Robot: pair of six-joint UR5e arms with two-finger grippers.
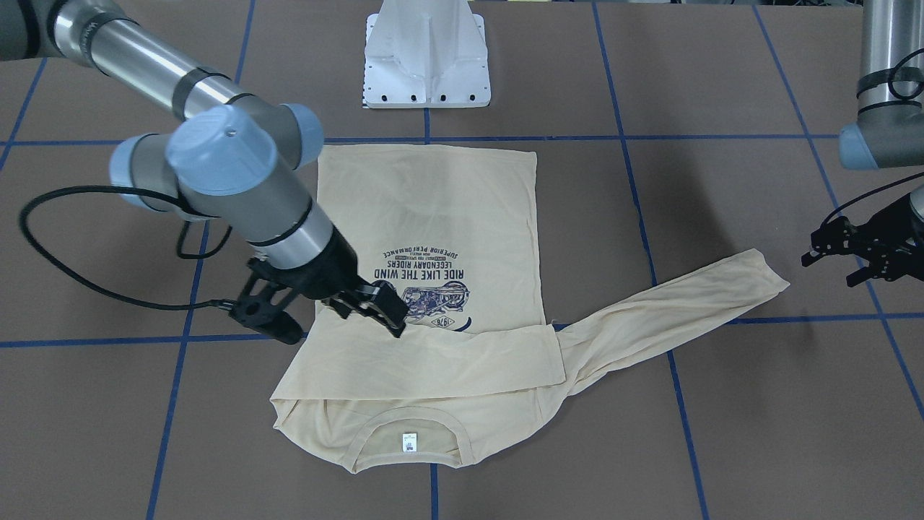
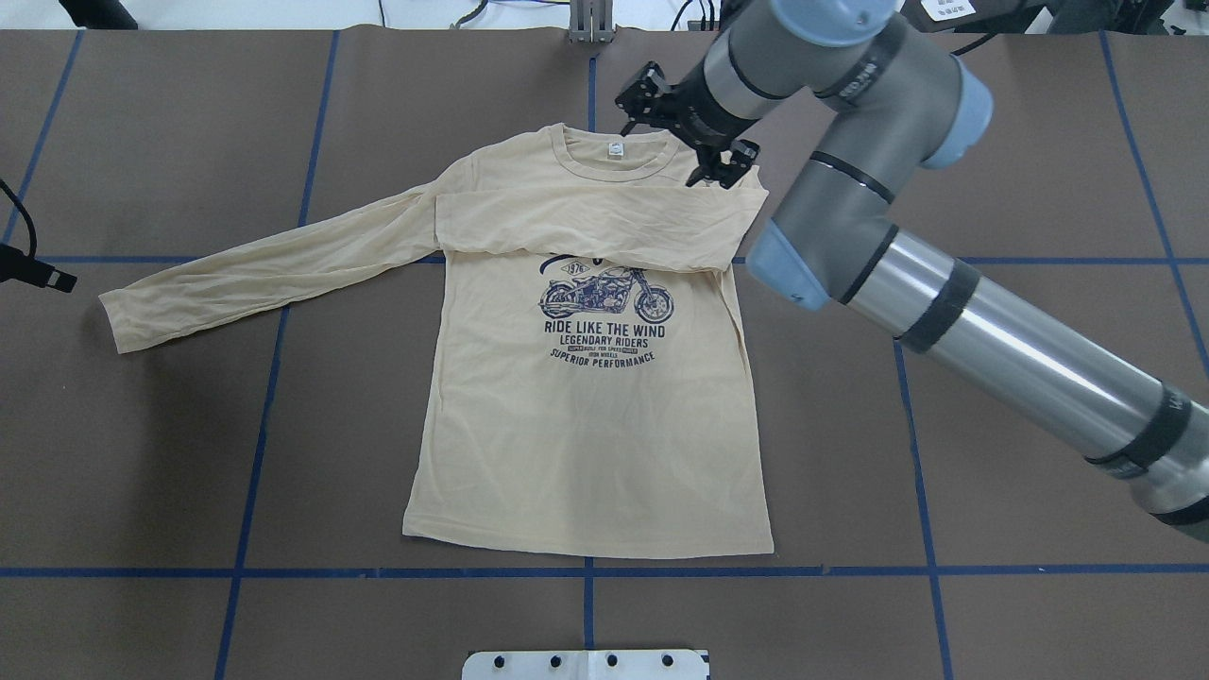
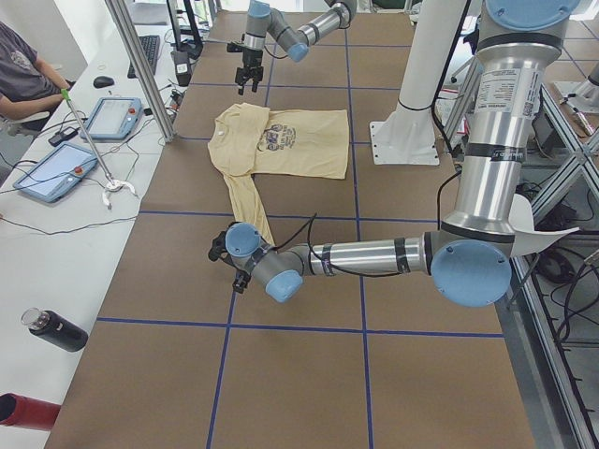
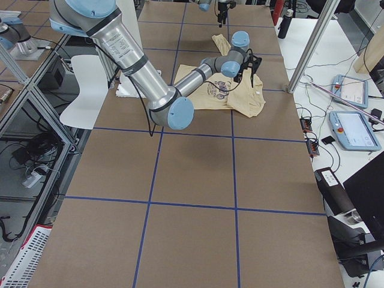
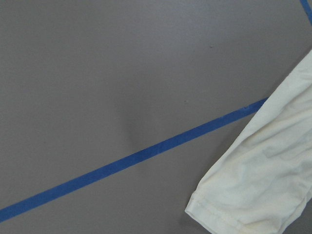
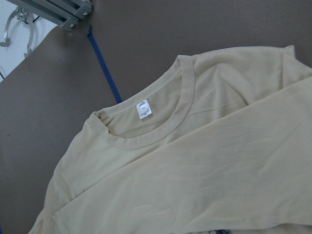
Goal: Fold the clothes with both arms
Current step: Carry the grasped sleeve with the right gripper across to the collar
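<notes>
The pale yellow-beige T-shirt (image 2: 586, 425) lies flat and print up on the brown table, also seen in the front view (image 1: 433, 217). One sleeve (image 2: 586, 222) is folded across the chest. The other sleeve (image 2: 255, 269) stretches out flat. The white neck label (image 2: 615, 148) shows inside the collar, as it does in the right wrist view (image 6: 143, 108). My right gripper (image 2: 685, 132) hovers open and empty over the shirt by the folded sleeve, also in the front view (image 1: 368, 310). My left gripper (image 1: 859, 253) is open and empty, just beyond the outstretched sleeve's cuff (image 5: 263, 185).
The white pedestal base (image 1: 427, 65) stands at the robot's side of the table. Blue tape lines (image 2: 586, 571) grid the surface. A side bench with tablets (image 3: 56, 168) and a black bottle (image 3: 56, 329) runs along the operators' side, where a person (image 3: 23, 75) sits.
</notes>
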